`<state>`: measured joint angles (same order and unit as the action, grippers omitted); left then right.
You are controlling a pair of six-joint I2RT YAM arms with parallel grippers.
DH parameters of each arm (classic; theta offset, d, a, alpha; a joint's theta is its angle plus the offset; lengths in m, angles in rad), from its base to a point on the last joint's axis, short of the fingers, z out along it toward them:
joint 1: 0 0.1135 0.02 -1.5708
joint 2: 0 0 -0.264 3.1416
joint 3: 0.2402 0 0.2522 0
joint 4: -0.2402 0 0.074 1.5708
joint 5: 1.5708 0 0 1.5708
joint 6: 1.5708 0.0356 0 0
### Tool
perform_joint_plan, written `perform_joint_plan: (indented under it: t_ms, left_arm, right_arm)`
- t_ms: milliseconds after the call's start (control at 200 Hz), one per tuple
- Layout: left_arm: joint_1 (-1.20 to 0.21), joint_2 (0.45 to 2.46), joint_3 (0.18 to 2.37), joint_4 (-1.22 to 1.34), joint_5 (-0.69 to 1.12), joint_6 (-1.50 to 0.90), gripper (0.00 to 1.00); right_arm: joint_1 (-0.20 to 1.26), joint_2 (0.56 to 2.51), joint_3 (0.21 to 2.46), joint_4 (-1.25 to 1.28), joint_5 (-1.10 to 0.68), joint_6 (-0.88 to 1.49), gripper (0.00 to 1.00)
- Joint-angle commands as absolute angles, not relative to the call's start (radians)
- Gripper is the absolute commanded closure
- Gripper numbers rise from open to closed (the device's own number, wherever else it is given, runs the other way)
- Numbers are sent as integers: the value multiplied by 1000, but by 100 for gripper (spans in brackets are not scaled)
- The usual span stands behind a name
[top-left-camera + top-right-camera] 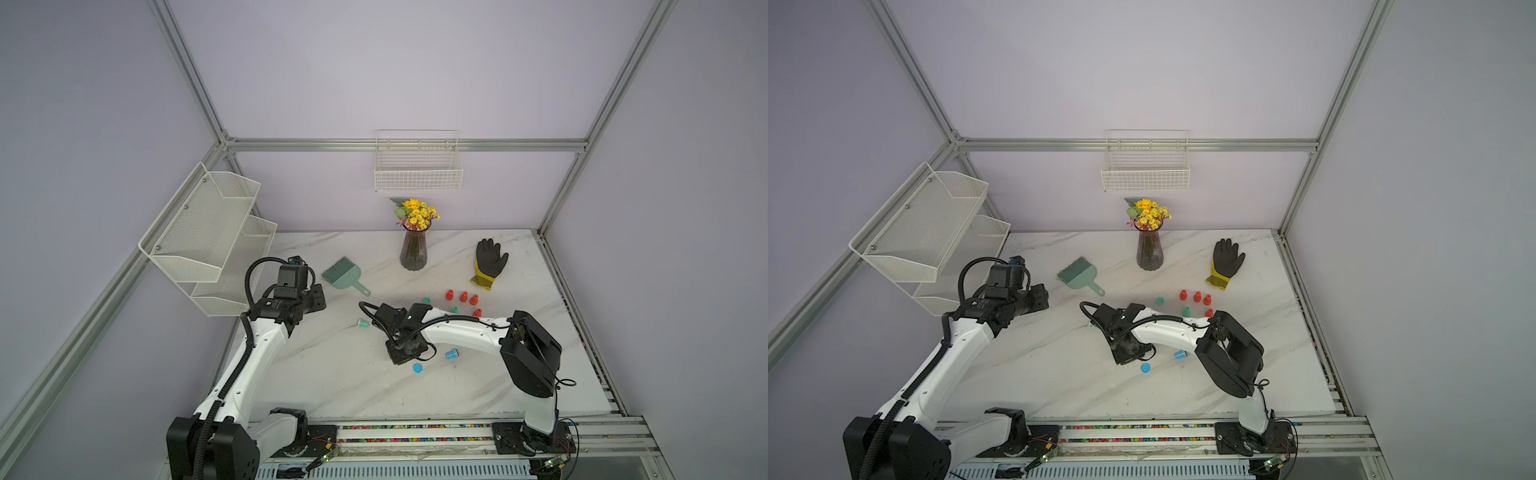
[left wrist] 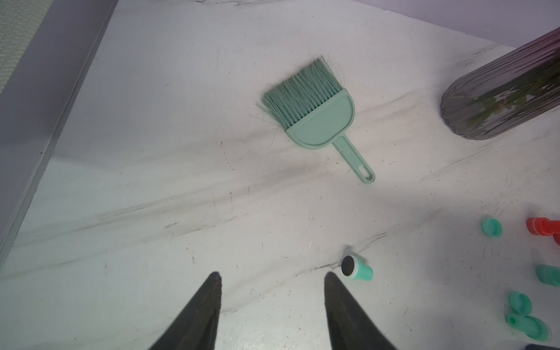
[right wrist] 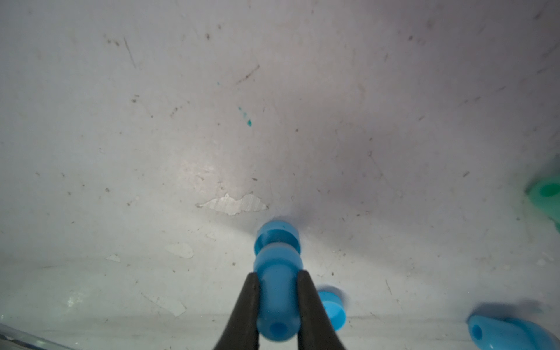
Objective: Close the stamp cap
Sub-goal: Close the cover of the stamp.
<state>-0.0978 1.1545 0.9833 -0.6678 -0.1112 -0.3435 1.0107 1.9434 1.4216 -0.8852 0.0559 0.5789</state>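
The right fingers are clamped on the rounded handle of a blue stamp, held low over the middle of the table. The left fingers stand apart and empty. A loose blue cap lies just beside the stamp. With only 2 narrow contacts on smooth, glossy plastic, the stamp could pivot or slip under pressing, and an off-centre push would likely skid the cap away. Whether its wider end is already capped I cannot tell.
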Motion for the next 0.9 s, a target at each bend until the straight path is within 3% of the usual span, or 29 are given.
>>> perform_joint_plan:
  t_ms: [0, 895]
  left_arm:
    - [-89, 1156, 991, -643, -112, -314, 45]
    - [-86, 1158, 989, -644, -115, -314, 45]
  right_arm:
    - [1015, 1933, 1446, -890, 79, 580, 100]
    - [1016, 1979, 1400, -834, 58, 580, 100]
